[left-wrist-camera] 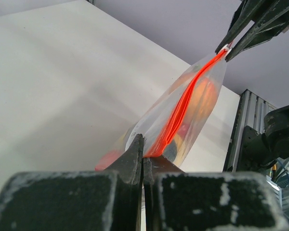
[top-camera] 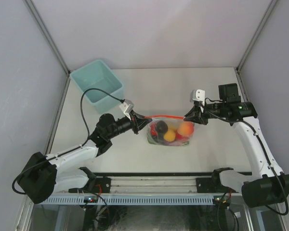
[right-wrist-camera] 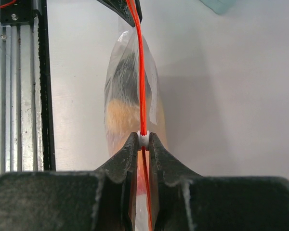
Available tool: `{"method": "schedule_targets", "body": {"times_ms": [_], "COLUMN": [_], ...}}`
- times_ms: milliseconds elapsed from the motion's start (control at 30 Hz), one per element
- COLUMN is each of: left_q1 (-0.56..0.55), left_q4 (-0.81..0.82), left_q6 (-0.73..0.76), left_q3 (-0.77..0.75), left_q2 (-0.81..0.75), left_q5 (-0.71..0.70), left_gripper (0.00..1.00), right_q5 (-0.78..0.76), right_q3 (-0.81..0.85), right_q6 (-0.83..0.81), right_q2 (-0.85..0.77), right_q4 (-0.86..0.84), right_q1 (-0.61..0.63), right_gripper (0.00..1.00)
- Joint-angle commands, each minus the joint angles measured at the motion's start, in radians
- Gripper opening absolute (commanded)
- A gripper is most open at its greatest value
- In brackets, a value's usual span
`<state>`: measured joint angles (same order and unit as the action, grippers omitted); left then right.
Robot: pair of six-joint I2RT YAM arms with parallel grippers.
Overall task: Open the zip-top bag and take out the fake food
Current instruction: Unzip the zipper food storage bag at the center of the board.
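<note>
Clear, crinkly plastic at centre frame in the top view: the zip-top bag, hung by its upper edge between two grippers over the white bench. Orange-red zip strip stretched in a nearly straight line from left to right across the bag's top. At the strip's left end, the left gripper, clamped tight on the bag's corner, its dark fingers pressed together with only plastic between them. At the right end, the right gripper, pinched narrow on a small white tab at the end of the strip, plain between the fingertips in the right wrist view. Inside the bag, the fake food, bunched at the bottom: an orange-yellow round piece in the middle, a peach-coloured round piece to its right, a dark round piece to its left, red and green bits low down, finer detail blurred by the plastic. Bottom of the bag either resting on the bench or hanging just above it, impossible to tell which. In the upper left of the top view, a light teal bin, well apart from the bag, near the bench's far left corner. Along the bottom of that frame, a metal rail at the bench's near edge.
</note>
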<state>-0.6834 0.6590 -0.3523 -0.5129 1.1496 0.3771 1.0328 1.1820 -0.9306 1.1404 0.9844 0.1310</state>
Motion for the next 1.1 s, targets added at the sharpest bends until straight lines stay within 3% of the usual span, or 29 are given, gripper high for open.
{"method": "schedule_targets", "body": {"times_ms": [0, 1067], "left_q1": [0.025, 0.063], "left_q4": [0.002, -0.143], "left_q6": [0.026, 0.083], "left_q3": [-0.059, -0.12], "left_q2": [-0.03, -0.065], "left_q5": [-0.011, -0.03], "left_gripper": [0.0, 0.0], "right_q5": [0.017, -0.045], "right_q3": [0.029, 0.028], "right_q6": [-0.013, -0.065], "right_q2": [-0.041, -0.039], "right_q4": [-0.013, 0.019], "right_q1": [-0.027, -0.127], "right_gripper": [0.0, 0.0]}}
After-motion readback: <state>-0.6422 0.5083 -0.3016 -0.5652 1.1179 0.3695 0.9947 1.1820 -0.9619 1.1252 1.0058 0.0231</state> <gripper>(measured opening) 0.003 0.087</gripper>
